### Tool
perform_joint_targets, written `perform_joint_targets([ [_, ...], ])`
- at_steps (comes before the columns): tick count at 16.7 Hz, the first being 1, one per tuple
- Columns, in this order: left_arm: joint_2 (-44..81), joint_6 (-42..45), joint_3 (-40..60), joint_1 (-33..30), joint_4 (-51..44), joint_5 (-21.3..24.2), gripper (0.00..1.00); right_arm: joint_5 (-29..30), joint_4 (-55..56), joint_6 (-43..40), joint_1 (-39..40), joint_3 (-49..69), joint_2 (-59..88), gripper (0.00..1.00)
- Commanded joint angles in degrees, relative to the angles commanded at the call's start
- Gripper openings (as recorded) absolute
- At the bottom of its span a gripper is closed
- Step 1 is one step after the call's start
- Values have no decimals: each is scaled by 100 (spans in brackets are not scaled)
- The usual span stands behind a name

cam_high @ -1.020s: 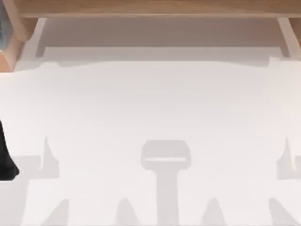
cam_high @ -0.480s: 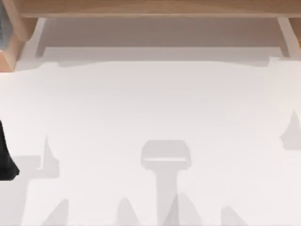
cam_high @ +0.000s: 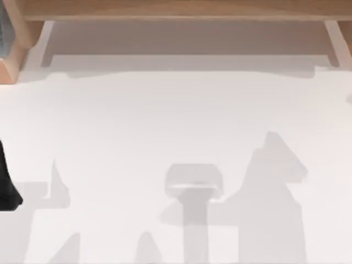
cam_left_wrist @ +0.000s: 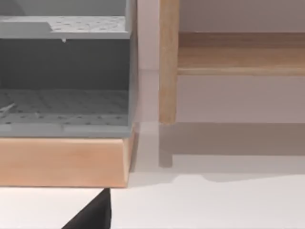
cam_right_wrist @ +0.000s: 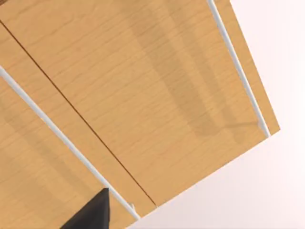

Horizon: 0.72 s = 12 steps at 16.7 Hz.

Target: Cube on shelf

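Observation:
The cube is out of view. The shelf (cam_high: 176, 10) runs along the far edge of the table as a long light-brown board on wooden side supports (cam_high: 336, 41). In the left wrist view its board (cam_left_wrist: 238, 55) and one upright support (cam_left_wrist: 167, 62) stand ahead of my left gripper (cam_left_wrist: 93, 217), of which a dark edge shows. My left arm (cam_high: 6, 184) is parked at the table's left edge. The right wrist view looks down on the shelf's wooden boards (cam_right_wrist: 143, 95), with a dark edge of my right gripper (cam_right_wrist: 93, 212) above them.
A grey perforated rack (cam_left_wrist: 64, 71) on a wooden base (cam_left_wrist: 62, 162) stands beside the shelf's left end, at the top view's far left (cam_high: 6, 38). The white table (cam_high: 165, 110) carries arm shadows along its front, a large one at the front right (cam_high: 275, 187).
The right arm's shadow has left the table's right edge and now lies large over the front right. The left arm has not moved.

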Motion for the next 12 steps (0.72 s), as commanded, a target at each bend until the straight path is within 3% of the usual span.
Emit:
perform_joint_targets([
  [6, 0, 0, 0, 0, 0, 0, 100, -741, 1387, -1766, -488, 1323, 2889, 100],
  [12, 0, 0, 0, 0, 0, 0, 100, -1578, 2280, -2816, -598, 2080, 5255, 100],
])
